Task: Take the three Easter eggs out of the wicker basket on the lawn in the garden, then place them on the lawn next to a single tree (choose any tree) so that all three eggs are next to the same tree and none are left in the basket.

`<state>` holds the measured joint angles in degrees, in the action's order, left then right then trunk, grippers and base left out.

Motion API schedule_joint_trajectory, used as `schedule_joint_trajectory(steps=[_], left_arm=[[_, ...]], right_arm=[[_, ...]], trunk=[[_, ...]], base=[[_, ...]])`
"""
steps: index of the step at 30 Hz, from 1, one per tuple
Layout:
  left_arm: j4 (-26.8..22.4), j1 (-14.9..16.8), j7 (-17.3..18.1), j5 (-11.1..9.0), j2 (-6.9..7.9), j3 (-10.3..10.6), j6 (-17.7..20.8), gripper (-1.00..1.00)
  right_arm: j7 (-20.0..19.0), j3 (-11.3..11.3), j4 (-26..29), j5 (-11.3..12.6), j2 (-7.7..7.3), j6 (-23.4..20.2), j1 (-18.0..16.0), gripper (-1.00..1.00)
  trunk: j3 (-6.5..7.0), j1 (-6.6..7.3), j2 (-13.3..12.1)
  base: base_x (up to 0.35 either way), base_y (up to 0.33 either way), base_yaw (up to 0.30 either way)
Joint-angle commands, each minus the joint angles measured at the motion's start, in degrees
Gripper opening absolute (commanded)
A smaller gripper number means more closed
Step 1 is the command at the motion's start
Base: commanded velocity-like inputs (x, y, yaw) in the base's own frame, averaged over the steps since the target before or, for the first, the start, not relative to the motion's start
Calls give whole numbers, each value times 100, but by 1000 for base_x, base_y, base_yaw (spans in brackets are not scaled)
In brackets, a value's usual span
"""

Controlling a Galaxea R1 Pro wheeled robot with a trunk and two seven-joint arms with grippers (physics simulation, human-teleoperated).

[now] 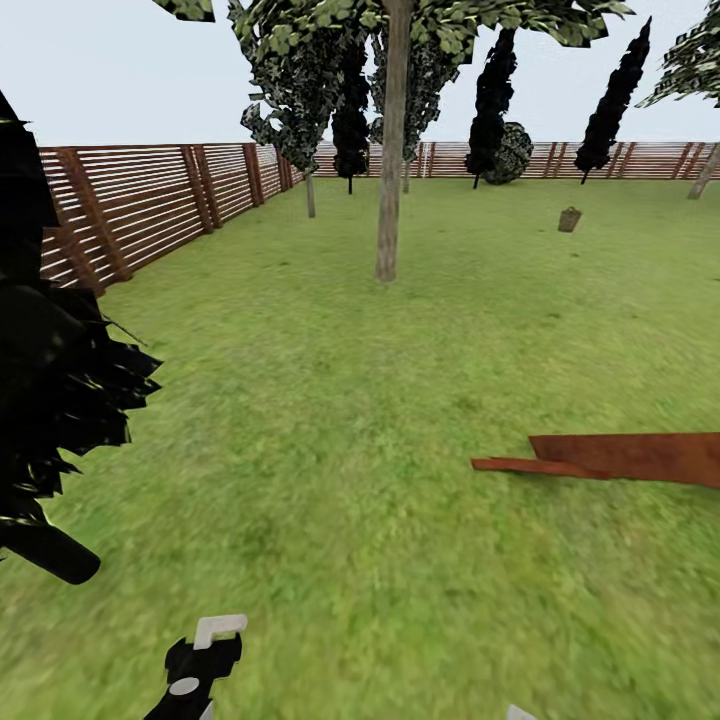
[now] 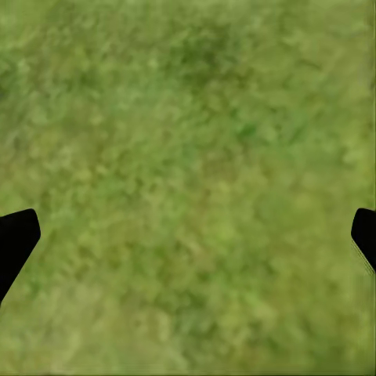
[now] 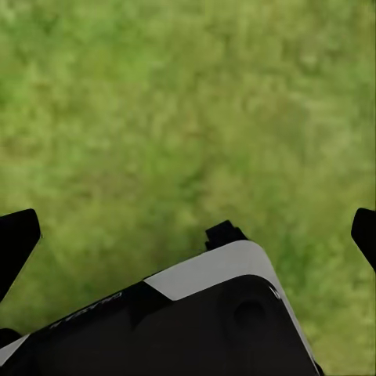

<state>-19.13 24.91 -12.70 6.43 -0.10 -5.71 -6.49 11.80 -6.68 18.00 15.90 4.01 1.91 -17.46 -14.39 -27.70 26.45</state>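
The wicker basket (image 1: 569,219) is a small tan shape far off on the lawn (image 1: 330,420), to the right of the tree (image 1: 388,200) with the straight grey-brown trunk. At this distance the eggs cannot be made out. My left gripper (image 1: 205,655) hangs low at the near edge of the head view. In the left wrist view my left gripper (image 2: 188,243) is open over bare grass, its black fingertips (image 2: 16,239) spread wide. My right gripper (image 3: 188,243) is also open, with nothing between its fingers (image 3: 16,235), above grass and the robot's black-and-white base (image 3: 196,313).
A brown slatted fence (image 1: 150,200) runs along the left and back. Dark spiky foliage (image 1: 50,400) crowds the near left. A rust-brown flat slab (image 1: 620,455) lies on the grass at right. Narrow dark cypresses (image 1: 610,100) stand by the back fence.
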Motion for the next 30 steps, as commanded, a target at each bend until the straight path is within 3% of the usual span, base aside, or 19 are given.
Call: schedule_joint_trajectory(steps=[1, 30], left_arm=[[6, 5, -5, 60, -2, -35, -19, 100], [6, 5, -5, 60, 0, -35, -19, 100]], right_arm=[[7, -9, 2, 54, 3, 20, -3, 100], [7, 0, -4, 33, 4, 33, -3, 100]], trunk=[[-9, -6, 8], [-9, -6, 8]], base=[[323, 0, 0], [323, 0, 0]])
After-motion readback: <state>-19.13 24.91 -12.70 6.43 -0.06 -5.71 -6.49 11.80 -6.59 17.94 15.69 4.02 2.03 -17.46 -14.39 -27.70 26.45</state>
